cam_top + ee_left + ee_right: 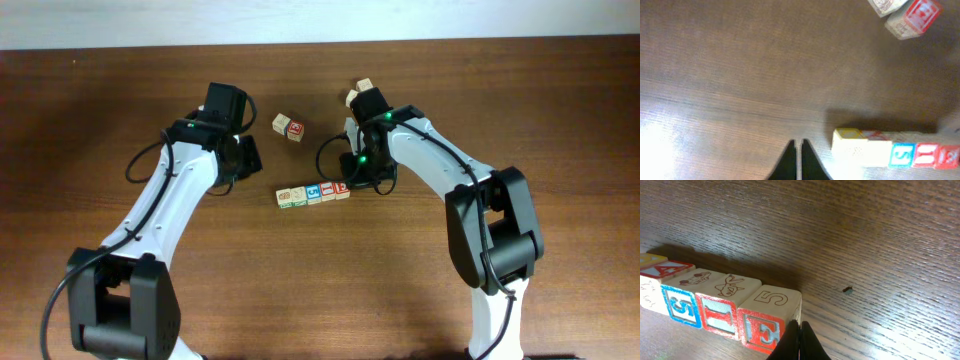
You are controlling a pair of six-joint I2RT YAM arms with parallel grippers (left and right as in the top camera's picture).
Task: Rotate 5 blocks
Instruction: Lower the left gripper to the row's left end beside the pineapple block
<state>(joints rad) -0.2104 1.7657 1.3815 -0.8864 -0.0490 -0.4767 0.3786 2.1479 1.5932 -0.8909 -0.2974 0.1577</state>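
Note:
The 5 blocks [313,193] lie as one joined line at the table's middle, running left to right and tilted slightly up at the right. In the right wrist view the line [715,300] ends in a red E cube [762,330]. My right gripper [800,325] is shut, its tips against that cube's outer side, holding nothing; overhead it [358,182] sits at the line's right end. My left gripper [797,144] is shut and empty, a short way left of the line's pale end cube [860,147]. Overhead it [246,158] hangs up and left of the line.
A separate pair of cubes [288,127], one plain and one red-marked, lies behind the line and shows at the top right of the left wrist view [907,14]. More pale cubes [358,90] peek out behind my right arm. A dark speck [848,290] lies on the wood.

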